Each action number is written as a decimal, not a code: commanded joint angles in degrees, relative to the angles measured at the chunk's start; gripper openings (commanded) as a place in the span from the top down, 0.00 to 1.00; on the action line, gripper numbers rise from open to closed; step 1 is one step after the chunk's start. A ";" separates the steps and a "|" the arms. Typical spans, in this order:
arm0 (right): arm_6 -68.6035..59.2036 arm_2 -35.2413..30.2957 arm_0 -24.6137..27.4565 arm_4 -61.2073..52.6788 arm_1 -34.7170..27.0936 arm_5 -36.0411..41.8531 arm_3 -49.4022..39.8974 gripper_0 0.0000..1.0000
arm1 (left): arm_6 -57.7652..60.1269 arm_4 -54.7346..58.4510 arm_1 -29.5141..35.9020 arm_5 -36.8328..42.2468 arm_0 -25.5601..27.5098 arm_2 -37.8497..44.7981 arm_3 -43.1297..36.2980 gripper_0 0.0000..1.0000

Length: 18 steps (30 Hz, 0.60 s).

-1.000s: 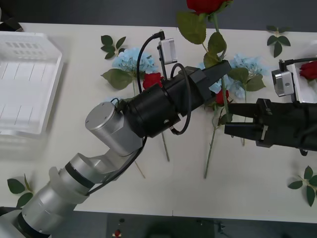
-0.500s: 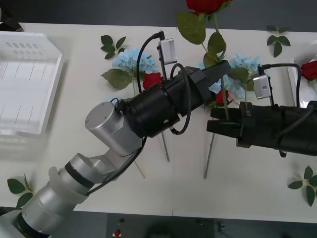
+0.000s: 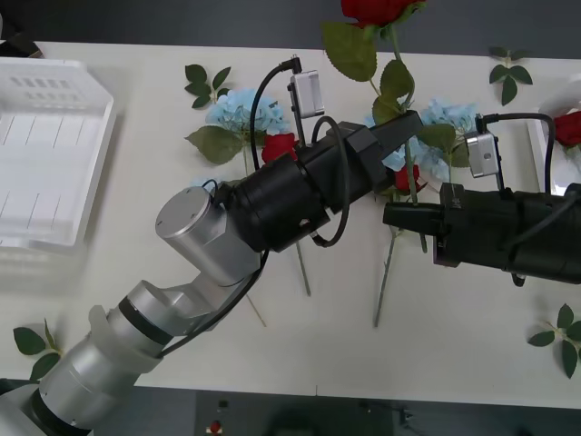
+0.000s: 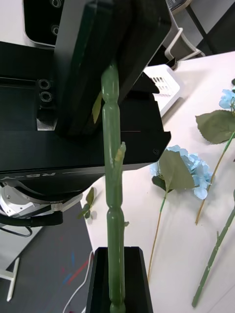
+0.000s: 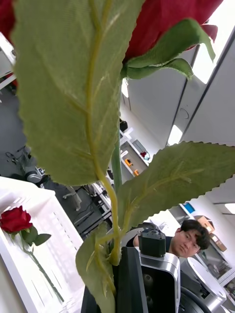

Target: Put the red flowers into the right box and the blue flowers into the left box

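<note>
- Since a second ago: right gripper (image 3: 404,216) moved leftward across the table (image 3: 136,182) to the held rose's stem (image 3: 413,186), black fingers now closed around it just below the left gripper (image 3: 413,124); left arm unchanged.
- Front view, left gripper: raised over the table's middle, clamped on the same stem higher up; red rose bloom (image 3: 374,9) upright at the top edge, large green leaves (image 3: 352,50) beneath it.
- Front view, table: second red rose (image 3: 280,146) lying beside the left arm, third red bloom (image 3: 405,178) partly hidden behind the held stem; two blue hydrangea clusters (image 3: 238,109) and (image 3: 454,116) flat on the surface; loose leaf sprigs (image 3: 207,84) near the far edge and at both near corners.
- Front view, boxes: left box (image 3: 54,150), white with slotted walls, at the far left, nothing in it; right box (image 3: 543,145) cut off at the right edge, one red rose (image 3: 569,127) inside.
- Right wrist view: knobbly green stem (image 4: 111,195) pinched between own fingers, running up into the left gripper's black fingers (image 4: 122,58); blue hydrangea (image 4: 192,164) on the table beyond.
- Left wrist view: rose bloom (image 5: 166,19) and leaves (image 5: 73,88) close up, stem (image 5: 116,176) gripped; right box (image 5: 44,244) behind with a red rose (image 5: 15,220) in it.
</note>
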 commanded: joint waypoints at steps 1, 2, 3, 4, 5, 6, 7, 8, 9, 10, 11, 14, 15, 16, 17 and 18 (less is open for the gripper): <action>1.26 -0.84 -0.55 -0.91 0.10 0.08 -0.98 1.00 | 1.38 0.70 1.59 0.10 -0.52 -0.53 -1.27 0.76; 1.26 -0.75 -0.55 -0.91 0.10 0.17 -0.98 1.00 | 1.38 1.05 1.77 0.10 -0.52 -0.53 -1.27 0.56; 1.17 -0.84 -0.55 -0.91 0.10 0.17 -0.89 1.00 | 1.38 1.22 1.86 0.10 -0.52 -0.53 -1.27 0.48; 1.26 -0.75 -0.46 -0.91 0.10 0.17 -0.98 1.00 | 1.38 1.84 2.03 0.10 -0.52 -0.53 -1.27 0.37; 1.26 -0.75 -0.55 -1.00 0.10 0.17 -0.98 1.00 | 1.38 2.37 2.29 0.10 -0.52 -0.53 -1.27 0.31; 1.26 -0.75 -0.46 -1.09 0.10 0.17 -0.89 1.00 | 1.38 2.80 2.82 0.19 -0.52 -0.45 -1.36 0.26; 1.17 -0.75 -0.46 -1.18 0.10 0.17 -0.89 1.00 | 1.38 3.42 3.53 0.28 -0.52 -0.36 -1.36 0.24; 1.17 -0.75 -0.55 -1.18 0.10 0.17 -0.98 1.00 | 1.38 3.68 3.96 0.37 -0.52 -0.27 -1.53 0.23; 1.09 -0.84 -0.55 -1.26 0.10 0.08 -0.98 1.00 | 1.38 3.86 5.02 0.63 -0.25 -0.01 -1.80 0.23; 1.00 -0.75 -0.55 -1.44 0.10 0.17 -0.98 1.00 | 1.38 3.95 6.34 1.16 -0.16 0.61 -2.06 0.23; 0.91 -0.84 -0.55 -1.62 0.10 0.17 -0.98 1.00 | 1.38 3.95 7.04 1.51 -0.08 0.87 -2.15 0.23; 0.56 -0.84 -0.46 -2.14 -0.25 -0.80 -0.71 1.00 | 1.38 4.65 11.61 4.76 0.19 2.72 -2.24 0.23; 0.38 -0.93 -0.55 -2.49 -0.69 -1.67 -0.45 1.00 | 1.38 5.09 13.72 6.43 0.45 3.68 -2.15 0.23; 0.21 -1.11 -0.55 -3.11 -1.48 -2.64 -0.18 1.00 | 1.38 5.09 16.01 8.54 0.63 4.83 -2.15 0.23; 0.03 -1.28 -0.55 -3.20 -2.09 -3.17 0.08 1.00 | 1.38 4.91 17.15 9.68 0.63 5.53 -2.15 0.23; -0.32 -1.54 -0.64 -3.37 -3.32 -4.05 0.61 1.00 | 1.38 4.65 19.70 11.97 0.80 6.76 -2.15 0.23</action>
